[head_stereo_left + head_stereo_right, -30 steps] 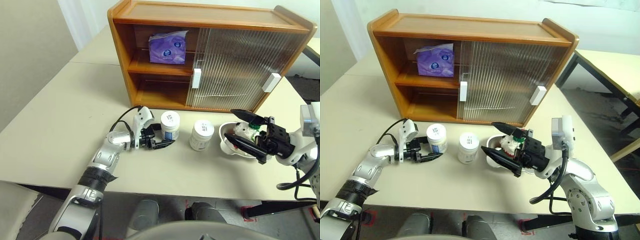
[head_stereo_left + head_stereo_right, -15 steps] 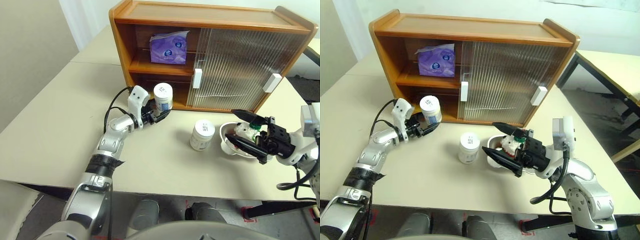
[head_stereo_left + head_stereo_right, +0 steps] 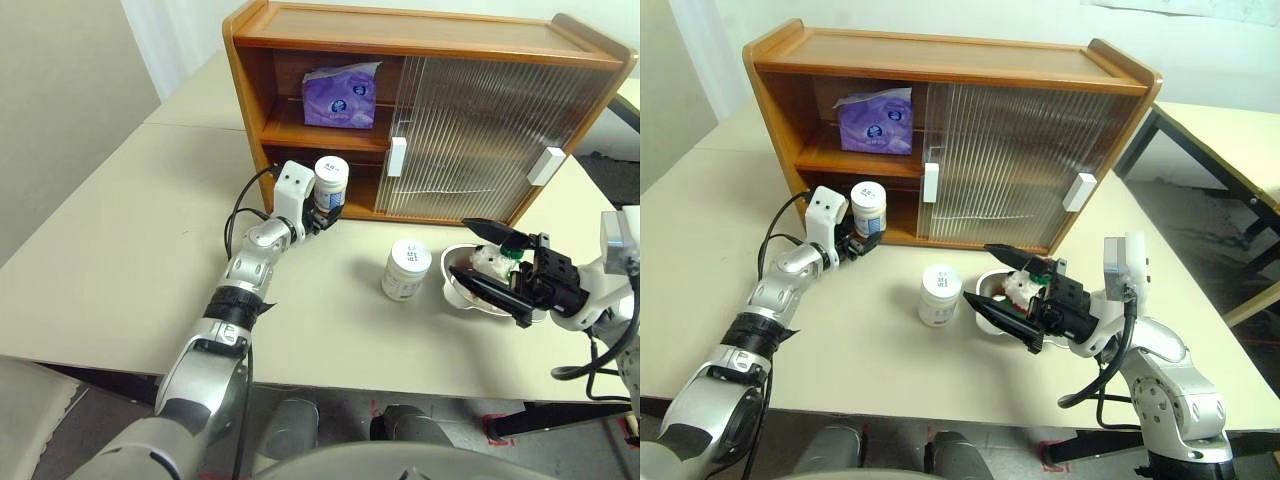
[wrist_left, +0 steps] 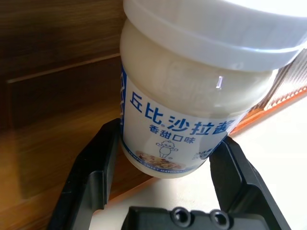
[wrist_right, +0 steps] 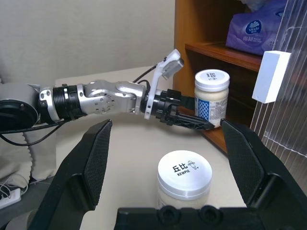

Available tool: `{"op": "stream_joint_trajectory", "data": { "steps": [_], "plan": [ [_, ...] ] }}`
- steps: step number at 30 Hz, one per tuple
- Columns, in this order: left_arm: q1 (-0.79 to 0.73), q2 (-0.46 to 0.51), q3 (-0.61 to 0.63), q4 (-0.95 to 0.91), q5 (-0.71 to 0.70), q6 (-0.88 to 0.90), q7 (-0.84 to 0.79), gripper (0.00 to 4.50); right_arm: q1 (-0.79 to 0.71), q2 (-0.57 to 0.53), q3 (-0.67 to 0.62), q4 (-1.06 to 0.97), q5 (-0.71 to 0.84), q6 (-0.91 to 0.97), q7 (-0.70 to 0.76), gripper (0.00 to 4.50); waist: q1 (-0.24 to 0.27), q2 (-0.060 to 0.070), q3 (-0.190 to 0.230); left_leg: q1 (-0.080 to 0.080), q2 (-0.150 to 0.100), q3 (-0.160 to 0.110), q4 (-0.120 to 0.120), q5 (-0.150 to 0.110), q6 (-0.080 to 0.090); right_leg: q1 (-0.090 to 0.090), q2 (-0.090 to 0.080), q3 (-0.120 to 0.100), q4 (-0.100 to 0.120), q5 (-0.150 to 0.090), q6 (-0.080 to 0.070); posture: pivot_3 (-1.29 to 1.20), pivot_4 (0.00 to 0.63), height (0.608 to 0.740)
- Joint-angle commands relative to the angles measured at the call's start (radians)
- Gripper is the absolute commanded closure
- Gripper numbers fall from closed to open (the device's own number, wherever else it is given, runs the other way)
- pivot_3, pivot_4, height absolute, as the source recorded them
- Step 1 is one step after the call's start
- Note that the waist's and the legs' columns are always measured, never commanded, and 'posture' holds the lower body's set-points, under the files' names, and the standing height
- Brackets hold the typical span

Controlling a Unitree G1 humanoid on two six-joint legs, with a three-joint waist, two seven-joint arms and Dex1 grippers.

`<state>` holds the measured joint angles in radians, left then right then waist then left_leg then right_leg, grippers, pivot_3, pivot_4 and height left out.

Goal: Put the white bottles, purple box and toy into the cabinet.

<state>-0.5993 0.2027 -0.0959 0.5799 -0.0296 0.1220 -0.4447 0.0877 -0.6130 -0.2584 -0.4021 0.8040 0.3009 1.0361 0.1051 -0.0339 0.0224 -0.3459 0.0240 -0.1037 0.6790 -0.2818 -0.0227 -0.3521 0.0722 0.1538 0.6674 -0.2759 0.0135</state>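
1. Right gripper (image 3: pixel 492 262): nearest item, jaws spread wide and holding nothing, hovering over the white bowl (image 3: pixel 462 290) with the toy (image 3: pixel 492 262) inside it. Risk: a descent from here could clip the bowl rim and skid it, or catch the rim along with the plush.

2. White bottle, paler (image 3: pixel 406 268): upright on the desk (image 3: pixel 120 230), just left of the bowl, well apart from both grippers. Risk: standing close to the bowl, it may be toppled by a sideways sweep of the right arm.

3. Left gripper (image 3: pixel 326 205): clamped on the labelled white bottle (image 3: pixel 330 185), fingers (image 4: pixel 96 163) low on its body, held upright at the mouth of the cabinet (image 3: pixel 430 40)'s lower open bay. Risk: the grip sits near the base, so the jar could tip if its cap strikes the inner shelf edge; release before the base is fully over the cabinet floor may let it roll out.

4. Purple box (image 3: pixel 340 95): already on the upper shelf, left bay.
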Motion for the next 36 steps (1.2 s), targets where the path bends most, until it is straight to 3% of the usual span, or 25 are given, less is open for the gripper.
{"op": "stream_joint_trajectory", "data": {
  "steps": [1,22,36],
  "plan": [
    [-0.053,-0.019,0.007,0.058,0.012,-0.017,0.026,1.35,0.005,-0.001,-0.002,-0.012,-0.005,-0.002,-0.005,0.0,0.0,0.0,0.0,0.0,0.0,0.0,0.0,0.0,0.0,0.0,0.0,0.0,0.0,0.0,0.0,0.13,0.013,0.74],
    [-0.208,-0.058,0.07,0.329,0.027,-0.051,0.203,1.35,0.025,0.01,-0.005,-0.017,-0.007,-0.014,-0.006,0.0,-0.001,-0.001,0.001,0.0,-0.001,0.0,0.0,0.002,0.0,0.001,0.0,0.0,0.0,0.0,0.003,0.12,0.017,0.74],
    [-0.226,-0.081,0.097,0.369,0.015,-0.044,0.191,1.35,0.035,0.01,-0.007,-0.018,-0.01,-0.019,-0.004,0.0,-0.001,-0.001,0.002,0.0,-0.002,0.0,0.0,0.002,0.0,0.001,0.0,0.0,0.0,0.0,0.003,0.11,0.015,0.74]
  ]
}}
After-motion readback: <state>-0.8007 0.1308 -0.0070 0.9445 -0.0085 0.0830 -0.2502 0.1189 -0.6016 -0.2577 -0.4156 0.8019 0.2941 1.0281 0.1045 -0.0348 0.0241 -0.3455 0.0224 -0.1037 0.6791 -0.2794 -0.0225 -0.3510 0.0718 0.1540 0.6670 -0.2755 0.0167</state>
